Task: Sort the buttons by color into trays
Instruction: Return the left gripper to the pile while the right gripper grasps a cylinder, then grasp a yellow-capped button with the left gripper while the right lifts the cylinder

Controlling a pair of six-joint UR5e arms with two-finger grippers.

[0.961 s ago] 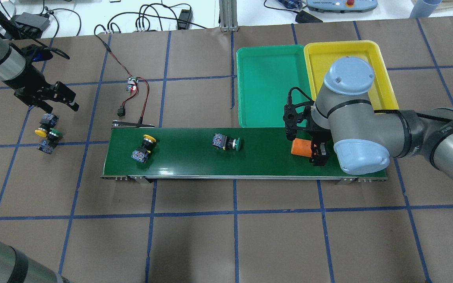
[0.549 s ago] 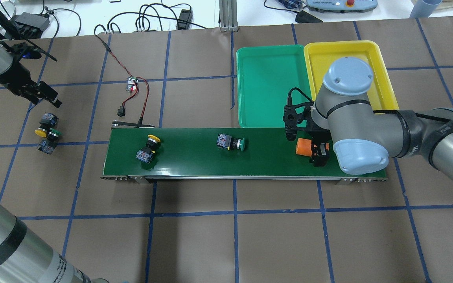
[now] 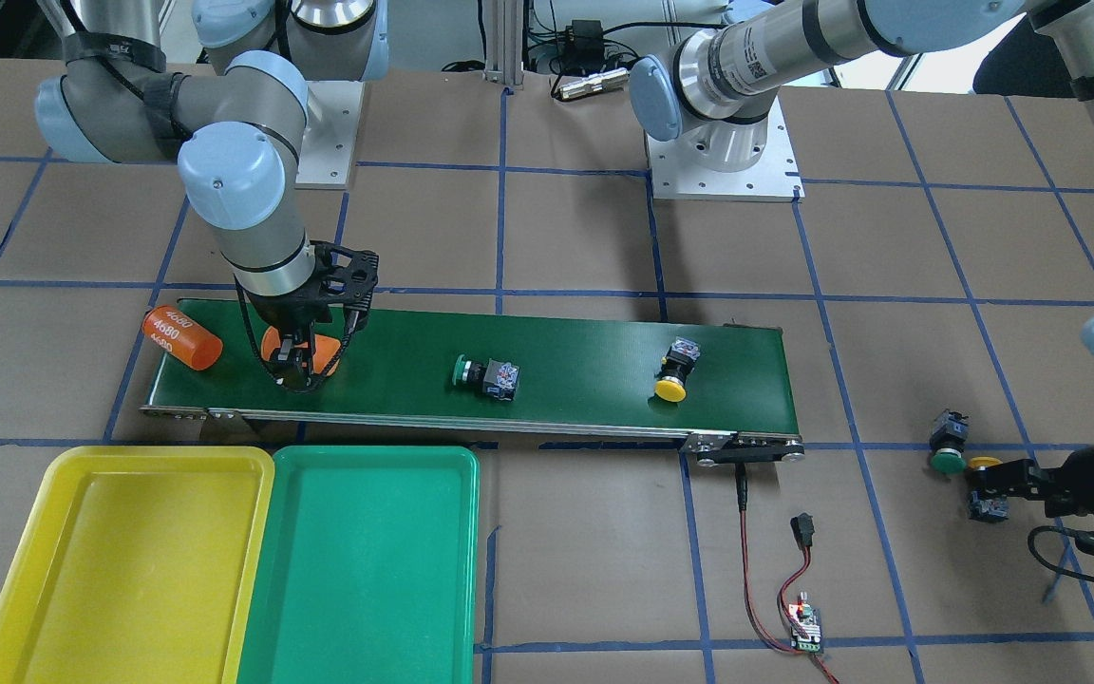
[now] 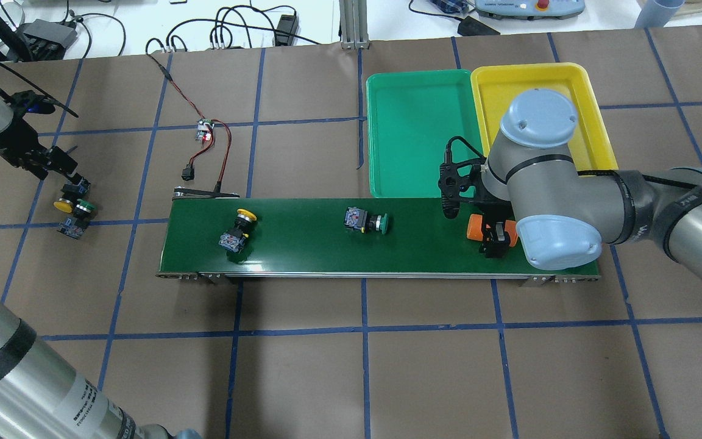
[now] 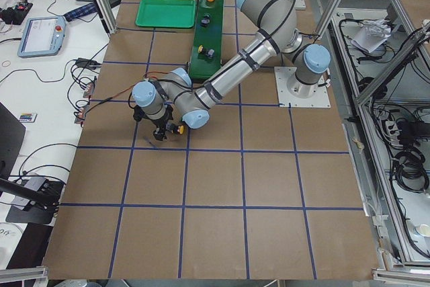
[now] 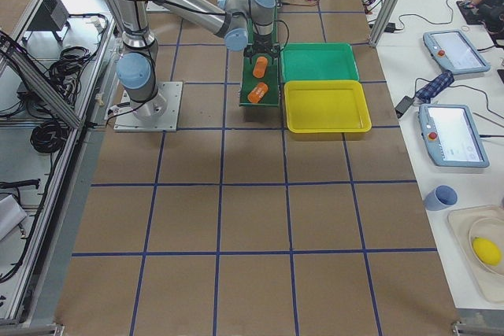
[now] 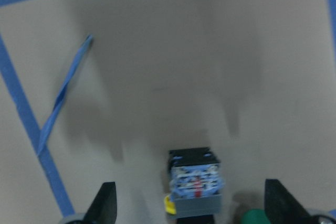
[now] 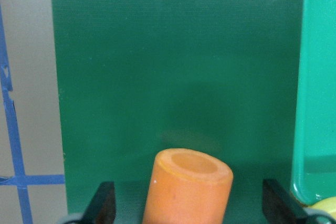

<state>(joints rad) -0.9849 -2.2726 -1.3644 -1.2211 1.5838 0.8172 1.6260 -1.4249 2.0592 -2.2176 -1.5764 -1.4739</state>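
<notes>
Looking across the brown table (image 4: 424, 378) with its blue tape grid, we see the long dark-green conveyor belt (image 4: 302, 250) lying along its middle. Just past the belt's right-hand end, on the side away from the robot, the green tray (image 4: 412, 134) and the yellow tray (image 4: 497, 97) sit edge to edge, the green one nearer the table's middle.

The right gripper (image 8: 189, 203) hangs low over that end of the belt, fingers spread wide. An orange cylinder (image 8: 191, 182) lies between them, clear of both pads. A second cylinder marked 4680 (image 3: 182, 338) lies at the belt's very end.

The left gripper (image 4: 63, 169) is low over the table beyond the belt's other end. It too is spread wide, and its fingers flank the blocky body of the off-belt yellow button (image 4: 66, 202) without touching it. The off-belt green button (image 4: 83, 207) lies cap to cap beside that one, its body pointing the opposite way.

On the belt, the belt yellow button (image 4: 236, 230) lies near the left end and the belt green button (image 4: 366, 221) near the middle. A small circuit board (image 4: 206, 129) with red-and-black wires sits beyond the belt.
</notes>
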